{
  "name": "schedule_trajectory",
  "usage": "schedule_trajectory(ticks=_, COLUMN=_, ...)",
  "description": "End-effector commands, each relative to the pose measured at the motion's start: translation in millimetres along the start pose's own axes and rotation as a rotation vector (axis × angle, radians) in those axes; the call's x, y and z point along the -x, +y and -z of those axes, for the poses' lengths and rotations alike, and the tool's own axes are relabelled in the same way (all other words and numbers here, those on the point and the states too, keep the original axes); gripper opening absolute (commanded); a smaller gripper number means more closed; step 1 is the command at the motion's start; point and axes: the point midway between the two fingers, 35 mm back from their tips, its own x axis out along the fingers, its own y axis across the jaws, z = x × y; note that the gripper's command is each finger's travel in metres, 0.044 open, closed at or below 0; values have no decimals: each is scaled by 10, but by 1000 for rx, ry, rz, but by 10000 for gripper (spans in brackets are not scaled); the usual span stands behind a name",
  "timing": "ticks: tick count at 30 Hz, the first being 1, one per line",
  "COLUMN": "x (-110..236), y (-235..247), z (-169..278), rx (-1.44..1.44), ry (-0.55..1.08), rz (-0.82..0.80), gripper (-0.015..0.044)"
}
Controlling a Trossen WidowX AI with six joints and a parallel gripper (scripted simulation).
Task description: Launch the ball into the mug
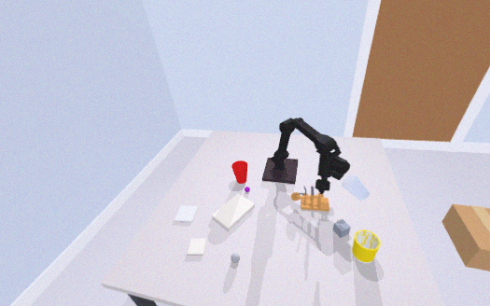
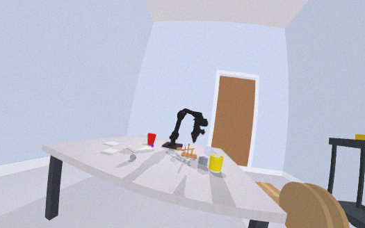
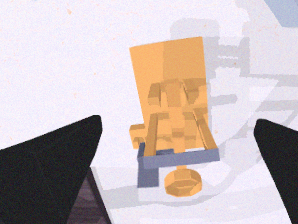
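The orange wooden catapult [image 1: 315, 202] [image 2: 188, 153] [image 3: 169, 76] stands on the table right of the arm's base. Its round cup [image 3: 182, 181] [image 1: 295, 196] is empty and points toward the base. My gripper [image 1: 322, 187] [image 2: 194, 138] [image 3: 180, 124] is open and empty, hanging just above the catapult with a finger on each side in the wrist view. A small purple ball [image 1: 247, 188] [image 2: 152, 145] lies beside the red cup [image 1: 240, 171]. A grey ball [image 1: 235, 257] [image 2: 132, 158] lies near the front edge. The yellow mug [image 1: 366, 245] [image 2: 215, 163] stands upright at the front right.
A grey cube [image 1: 342, 228] sits between the catapult and the mug. A pale blue block [image 1: 356, 187] lies right of the gripper. White flat blocks [image 1: 232, 211] [image 1: 186, 213] [image 1: 197, 245] lie on the left. The arm's dark base plate [image 1: 279, 170] is behind. A cardboard box [image 1: 482, 235] is off the table at right.
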Motion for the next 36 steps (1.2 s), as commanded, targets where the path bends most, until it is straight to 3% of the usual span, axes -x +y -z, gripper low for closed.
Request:
schedule_trajectory(ticks=1, x=5, y=-3, z=6, rx=29, ry=2, rz=2, gripper=440)
schedule_trajectory(ticks=7, x=-444, y=17, z=9, rx=160, ry=2, rz=3, gripper=440)
schedule_trajectory(ticks=36, x=-826, y=6, z=6, rx=165, ry=3, rz=3, gripper=440)
